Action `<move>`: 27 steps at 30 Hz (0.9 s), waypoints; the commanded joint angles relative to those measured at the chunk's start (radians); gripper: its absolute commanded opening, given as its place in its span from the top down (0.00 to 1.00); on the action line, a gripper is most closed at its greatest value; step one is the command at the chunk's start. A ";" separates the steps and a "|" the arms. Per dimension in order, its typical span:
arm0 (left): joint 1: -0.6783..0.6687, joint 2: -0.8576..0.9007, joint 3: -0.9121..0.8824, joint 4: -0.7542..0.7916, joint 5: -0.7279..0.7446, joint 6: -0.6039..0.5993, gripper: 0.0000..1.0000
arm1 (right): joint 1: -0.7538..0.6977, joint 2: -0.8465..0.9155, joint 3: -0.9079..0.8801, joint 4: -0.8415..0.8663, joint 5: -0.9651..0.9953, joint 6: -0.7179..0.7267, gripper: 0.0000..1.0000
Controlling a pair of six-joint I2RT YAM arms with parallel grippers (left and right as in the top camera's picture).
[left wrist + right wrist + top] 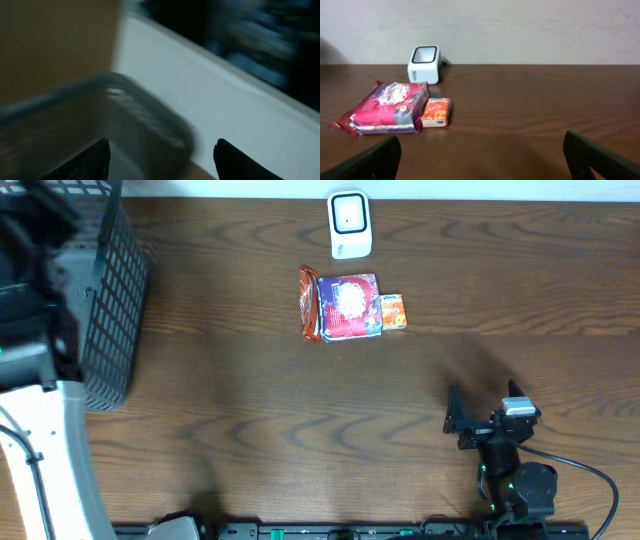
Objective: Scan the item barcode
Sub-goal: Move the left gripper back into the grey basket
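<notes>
My right hand hung low over the near right part of the bench, fingers spread wide with nothing between them, facing the far edge. The goods lay well apart from it, in a tight row at the middle of the far side: a purple packet flat on the wood, a red packet touching its left edge, and a small orange packet against its right edge. The white scanner stood just beyond them, near the wall, its dark window facing up. My left hand was off at the far left, above the rim of the wire basket; its own view was badly blurred, but both fingers showed apart and pinching nothing. Neither hand touched a packet.
</notes>
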 commanded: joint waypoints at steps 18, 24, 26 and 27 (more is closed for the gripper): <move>0.355 0.426 -0.006 -0.363 -0.087 0.602 0.33 | -0.002 -0.005 -0.002 -0.004 0.008 -0.008 0.01; 0.355 0.503 -0.054 -0.375 -0.087 0.623 0.33 | -0.002 -0.005 -0.002 -0.004 0.008 -0.008 0.01; 0.354 0.524 -0.074 -0.378 -0.088 0.639 0.33 | -0.002 -0.005 -0.002 -0.004 0.008 -0.008 0.01; 0.354 0.535 -0.088 -0.377 -0.090 0.651 0.33 | -0.002 -0.005 -0.002 -0.004 0.008 -0.008 0.01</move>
